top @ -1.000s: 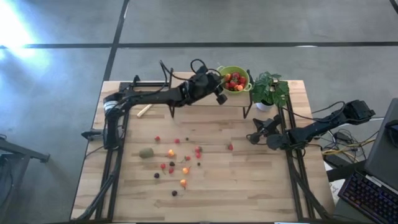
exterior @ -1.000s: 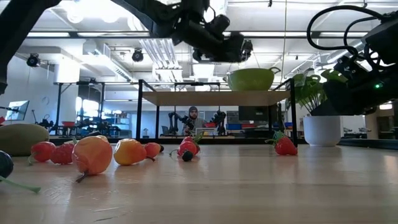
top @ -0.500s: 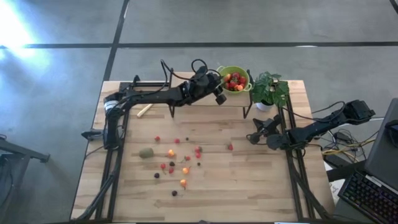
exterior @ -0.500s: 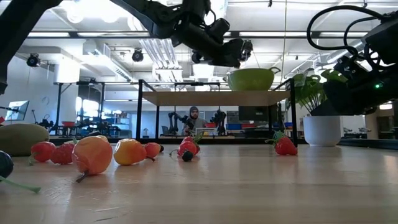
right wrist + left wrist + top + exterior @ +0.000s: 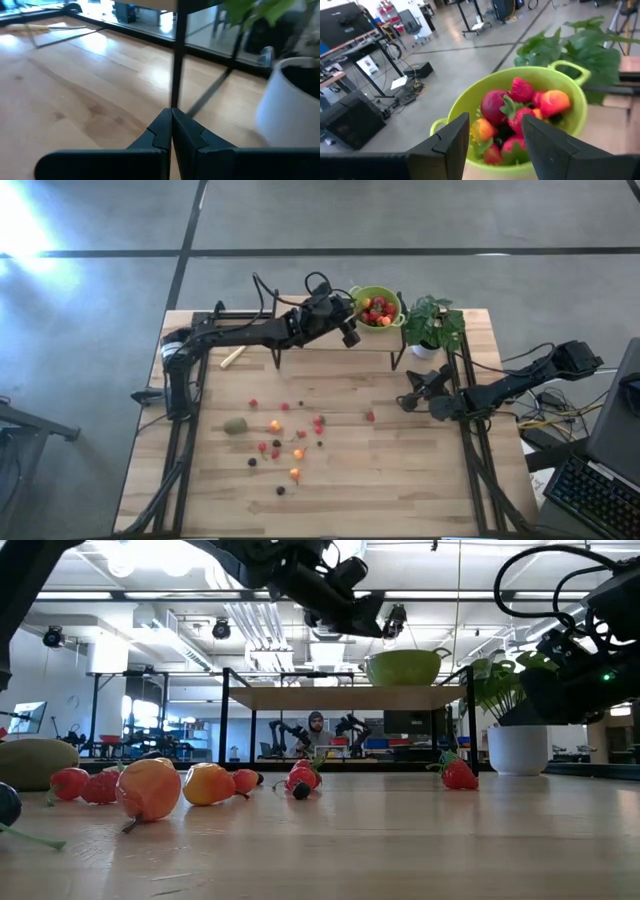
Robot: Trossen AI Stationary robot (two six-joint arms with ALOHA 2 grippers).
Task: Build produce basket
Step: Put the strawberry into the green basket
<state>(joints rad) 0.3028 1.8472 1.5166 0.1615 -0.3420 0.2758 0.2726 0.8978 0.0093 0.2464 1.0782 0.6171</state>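
The lime-green produce basket [image 5: 378, 307] stands on a raised shelf at the table's far edge, with strawberries and other produce [image 5: 517, 112] inside it. My left gripper [image 5: 349, 330] hovers level just left of the basket [image 5: 470, 100]; its fingers [image 5: 451, 145] stand open with nothing between them. Several loose berries [image 5: 285, 442] and a kiwi-like fruit [image 5: 235, 424] lie on the tabletop. My right gripper [image 5: 408, 399] waits shut, low by the table's right side.
A potted plant [image 5: 432, 325] in a white pot [image 5: 295, 95] stands right of the basket. The black shelf frame [image 5: 330, 698] spans the far edge, with a post [image 5: 176, 55] just ahead of my right gripper. A yellow-handled knife [image 5: 232, 358] lies at far left.
My left gripper has rolled a little about its wrist beside the basket, staying where it was. The fruit and the basket have not moved.
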